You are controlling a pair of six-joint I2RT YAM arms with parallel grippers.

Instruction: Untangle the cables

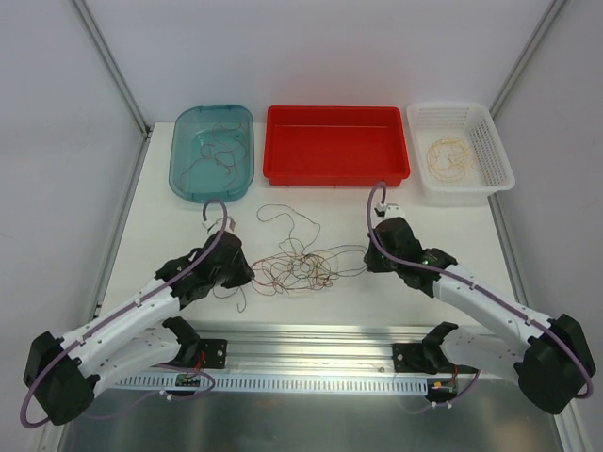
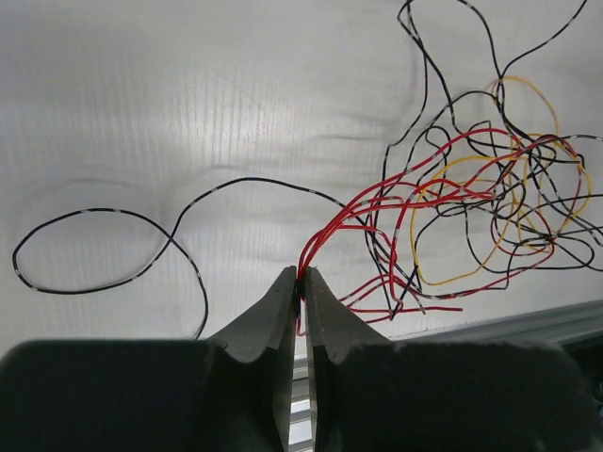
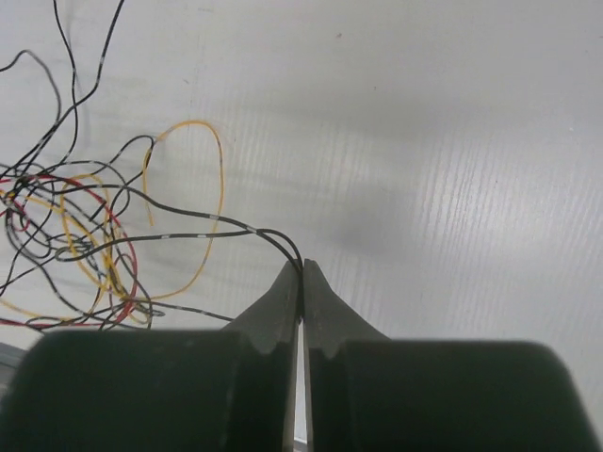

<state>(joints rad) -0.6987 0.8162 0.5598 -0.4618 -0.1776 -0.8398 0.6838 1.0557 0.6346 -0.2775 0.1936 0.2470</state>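
A tangle of thin red, yellow and dark cables (image 1: 294, 264) lies on the white table between my two arms. My left gripper (image 2: 302, 274) is shut on a bundle of red cables (image 2: 332, 229) at the tangle's left edge (image 1: 247, 273). A dark cable (image 2: 104, 250) loops off to its left. My right gripper (image 3: 301, 264) is shut on a dark cable (image 3: 203, 229) at the tangle's right edge (image 1: 369, 266). The yellow cable (image 3: 203, 202) and red loops lie to its left.
At the back stand a teal bin (image 1: 212, 151) holding dark cables, an empty-looking red tray (image 1: 336, 143) and a white basket (image 1: 460, 153) holding yellow cables. A metal rail (image 1: 311, 353) runs along the near edge.
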